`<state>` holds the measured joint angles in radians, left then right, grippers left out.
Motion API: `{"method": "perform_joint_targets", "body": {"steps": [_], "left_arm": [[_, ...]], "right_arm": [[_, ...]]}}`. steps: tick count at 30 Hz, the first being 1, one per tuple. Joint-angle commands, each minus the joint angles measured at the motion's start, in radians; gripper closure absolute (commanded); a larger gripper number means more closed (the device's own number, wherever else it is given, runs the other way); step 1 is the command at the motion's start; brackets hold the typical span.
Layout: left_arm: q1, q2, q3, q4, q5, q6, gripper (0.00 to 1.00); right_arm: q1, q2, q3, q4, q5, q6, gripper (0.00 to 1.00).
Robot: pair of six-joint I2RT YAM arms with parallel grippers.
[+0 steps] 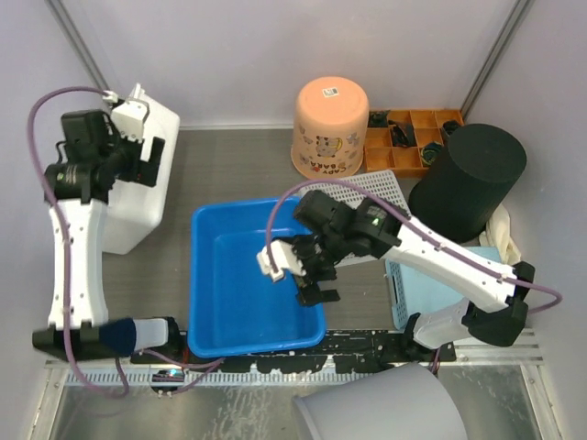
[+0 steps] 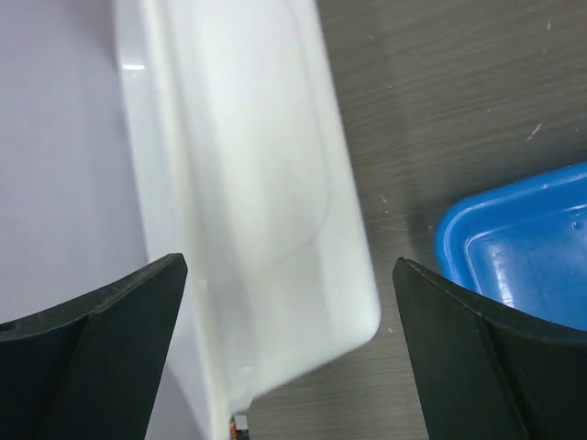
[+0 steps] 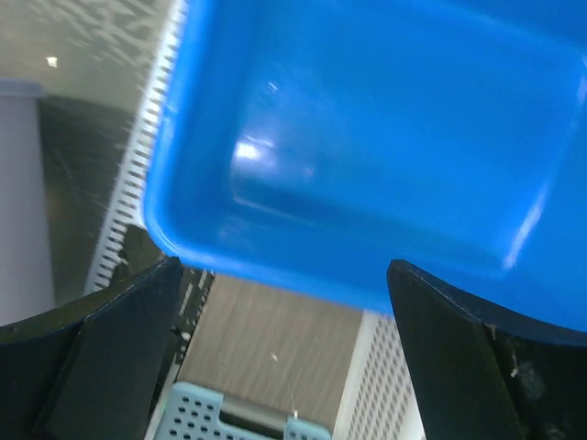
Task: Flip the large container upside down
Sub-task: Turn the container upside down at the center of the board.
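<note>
Right gripper [image 1: 312,272] hung spread over the blue tub's [image 1: 234,293] right rim. Left gripper [image 2: 289,353] was spread above the white bin [image 2: 248,183].

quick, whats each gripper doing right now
Left gripper: open, holding nothing, above the white container.
Right gripper: open, holding nothing, at the rim of the blue tub.

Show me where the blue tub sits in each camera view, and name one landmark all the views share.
Top external: the blue tub sits in the centre of the picture, between the two arms.
Left wrist: only one rounded corner of the tub shows, at the lower right edge.
Right wrist: the tub fills the upper frame.
Shared landmark: the grey wood-grain table.
</note>
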<state>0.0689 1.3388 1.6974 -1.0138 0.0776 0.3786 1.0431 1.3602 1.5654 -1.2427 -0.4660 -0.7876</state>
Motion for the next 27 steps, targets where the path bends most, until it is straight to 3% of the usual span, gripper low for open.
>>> {"method": "perform_joint_targets", "body": {"steps": [1,4,10,20,25,27], "left_arm": [[-0.003,-0.140,-0.040,0.000,-0.086,-0.001,0.02],[-0.003,-0.138,-0.145,0.005,-0.052,-0.003,0.02],[-0.003,-0.126,-0.345,0.122,-0.055,-0.004,0.02],[-0.003,-0.076,-0.388,0.120,0.038,-0.028,0.02],[0.009,-0.044,-0.499,0.182,-0.130,0.016,0.02],[0.033,-0.016,-0.510,0.221,-0.122,0.023,0.02]], "right_arm": [[0.192,0.043,0.029,0.098,-0.015,0.062,0.00],[0.263,0.082,0.021,0.131,0.047,0.060,0.00],[0.286,0.097,0.007,0.139,-0.015,0.116,0.00],[0.335,0.092,-0.192,0.202,-0.048,0.187,0.00],[0.390,0.094,-0.360,0.335,0.044,0.222,0.00],[0.411,0.101,-0.415,0.397,0.110,0.226,0.00]]}}
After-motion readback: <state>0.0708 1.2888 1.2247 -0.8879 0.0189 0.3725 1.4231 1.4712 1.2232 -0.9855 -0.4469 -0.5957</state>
